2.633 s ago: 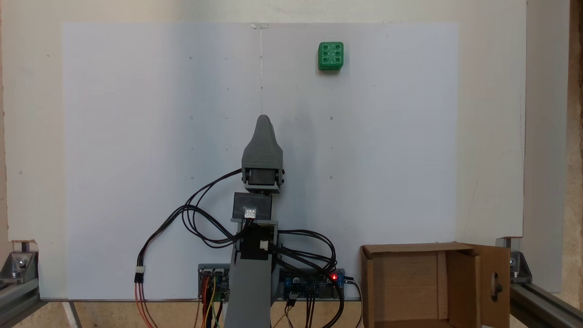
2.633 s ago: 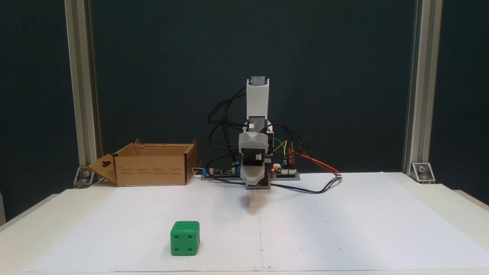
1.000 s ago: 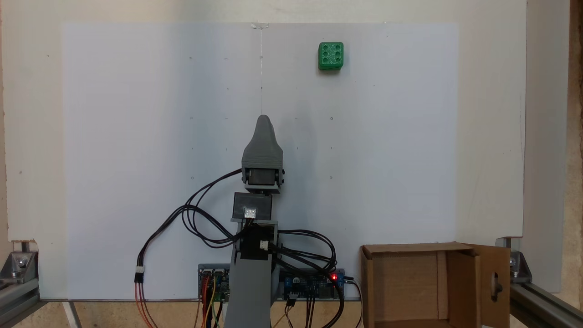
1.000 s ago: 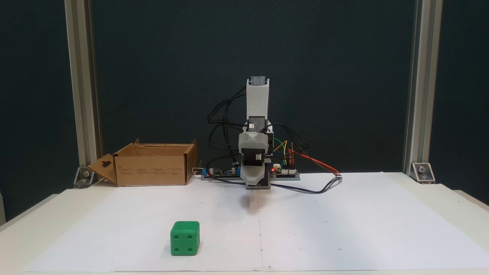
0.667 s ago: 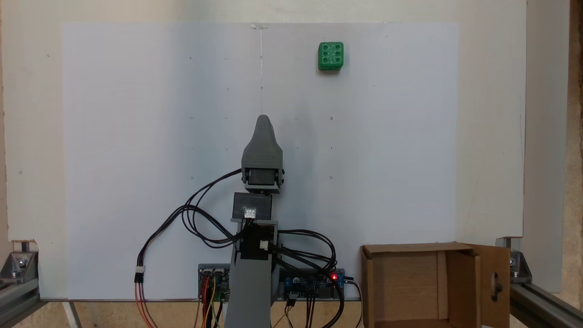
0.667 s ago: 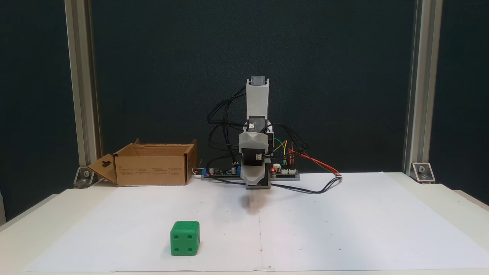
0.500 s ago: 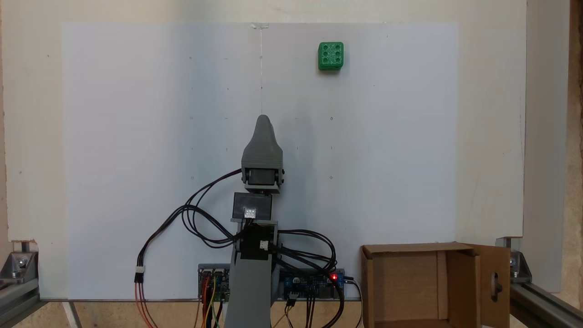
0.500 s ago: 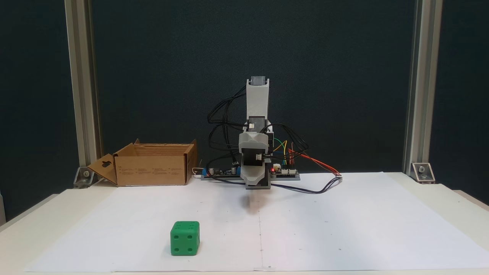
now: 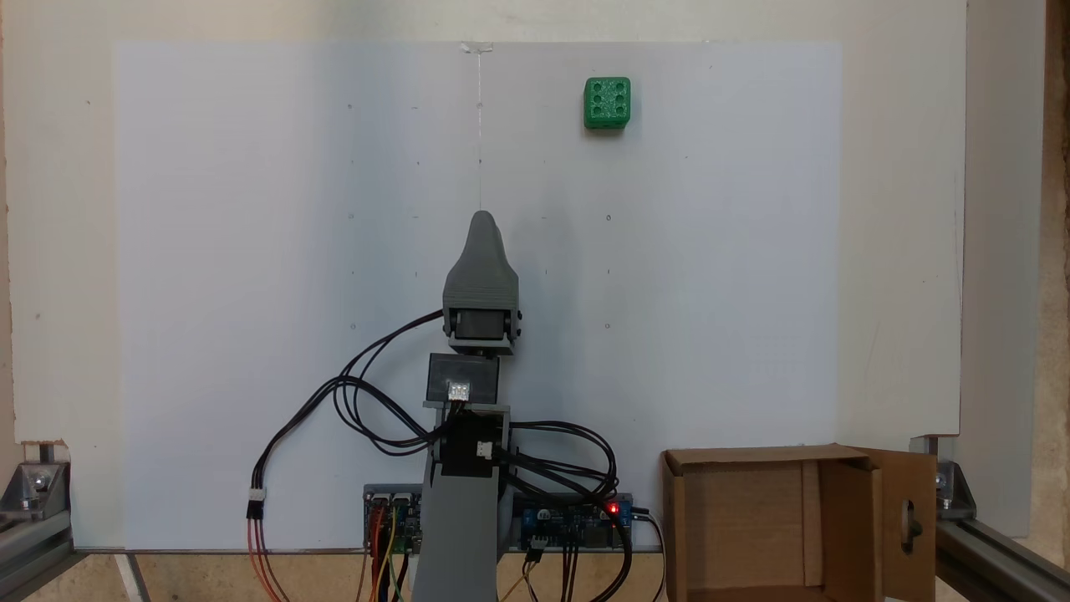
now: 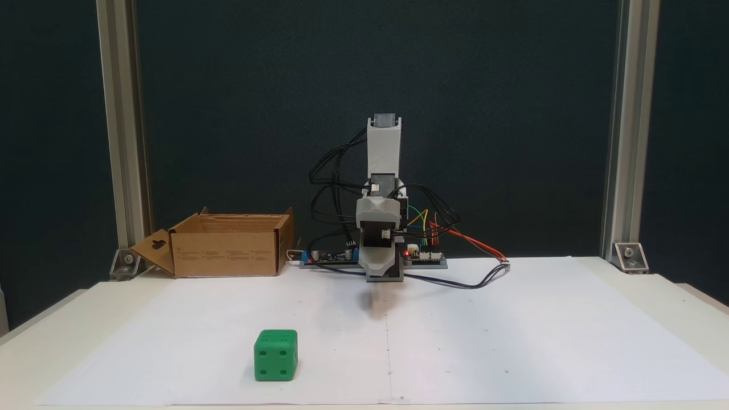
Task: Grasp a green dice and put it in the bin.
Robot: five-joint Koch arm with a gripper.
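The green dice [image 9: 607,102] lies on the white paper far from the arm's base, its six-pip face up; a fixed view from the front shows the dice [image 10: 275,355] near the table's front edge, left of centre. The bin [image 9: 848,518], an open brown cardboard box with a handle-hole flap, stands beside the arm's base; the bin [image 10: 225,253] is at the back left in that front view. My gripper [image 9: 485,219] is folded low over the paper's middle, partly open and holding nothing, well short of the dice. From the front the gripper [image 10: 380,272] points toward the camera.
Circuit boards [image 9: 577,518] and looping black cables [image 9: 368,410] sit around the arm's base. Aluminium posts [image 10: 119,136] stand at the table's back corners. The white paper sheet [image 9: 251,251] covers most of the table.
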